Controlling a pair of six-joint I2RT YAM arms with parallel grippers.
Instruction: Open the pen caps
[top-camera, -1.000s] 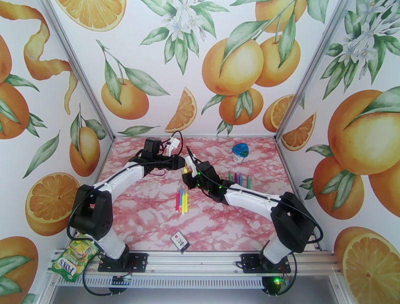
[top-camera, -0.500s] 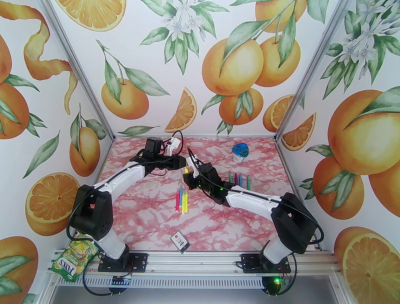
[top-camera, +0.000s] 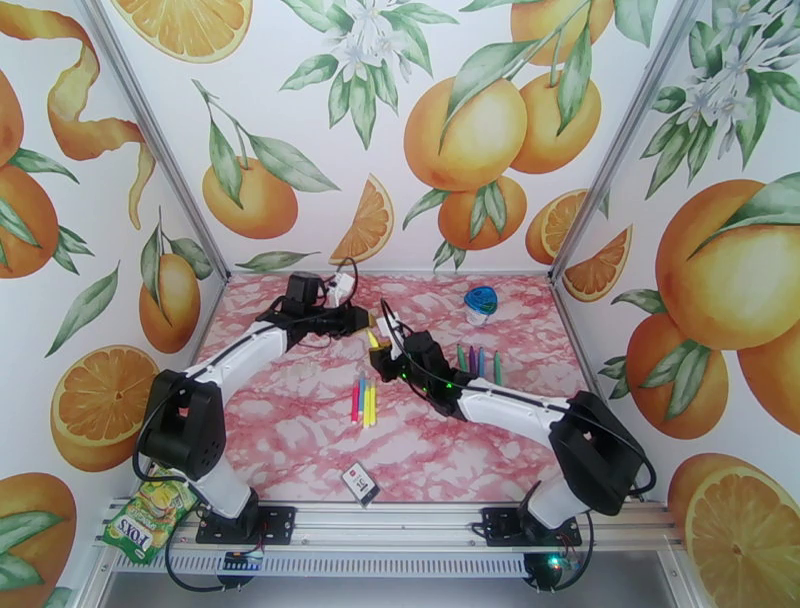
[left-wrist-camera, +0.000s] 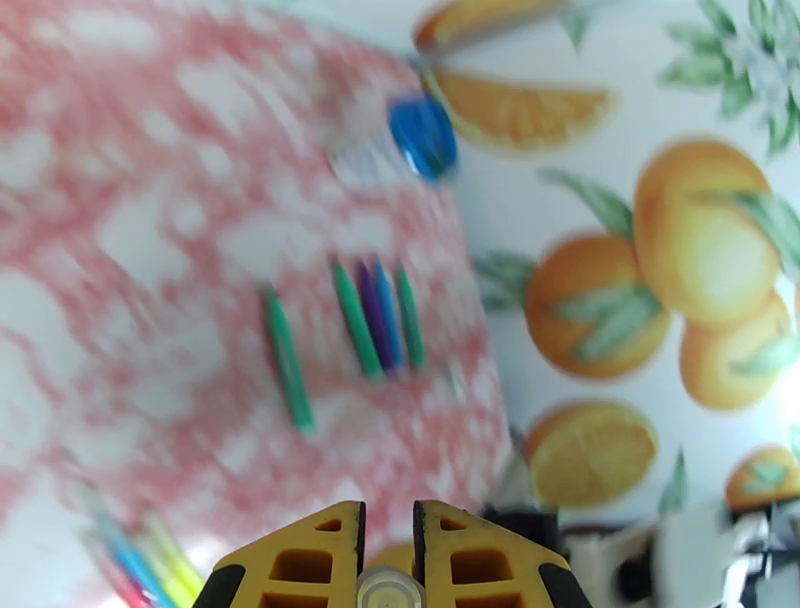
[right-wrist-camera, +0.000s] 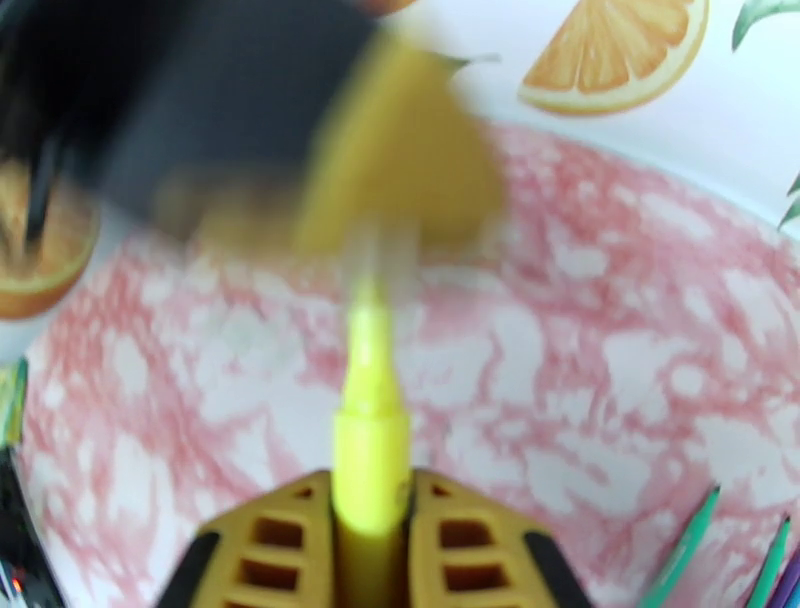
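A yellow pen (right-wrist-camera: 370, 450) stands between the fingers of my right gripper (right-wrist-camera: 372, 530), which is shut on its body. The pen's narrow front end points at my blurred left gripper (top-camera: 362, 326) just beyond it. In the left wrist view my left gripper (left-wrist-camera: 387, 540) is shut on a small round pale pen cap (left-wrist-camera: 387, 592). Both grippers (top-camera: 383, 345) meet above the middle of the table. Pink, blue and yellow capped pens (top-camera: 364, 400) lie in a bunch below them. Green, purple and blue pens (top-camera: 478, 360) lie in a row to the right.
A round blue-lidded clear container (top-camera: 481, 302) stands at the back right. A small card (top-camera: 360, 483) lies near the front edge. A candy packet (top-camera: 150, 515) sits off the table's front left corner. Printed walls close in three sides.
The left gripper has drawn slightly back and left, and the right gripper has shifted slightly right with the yellow pen. The two have pulled a little apart.
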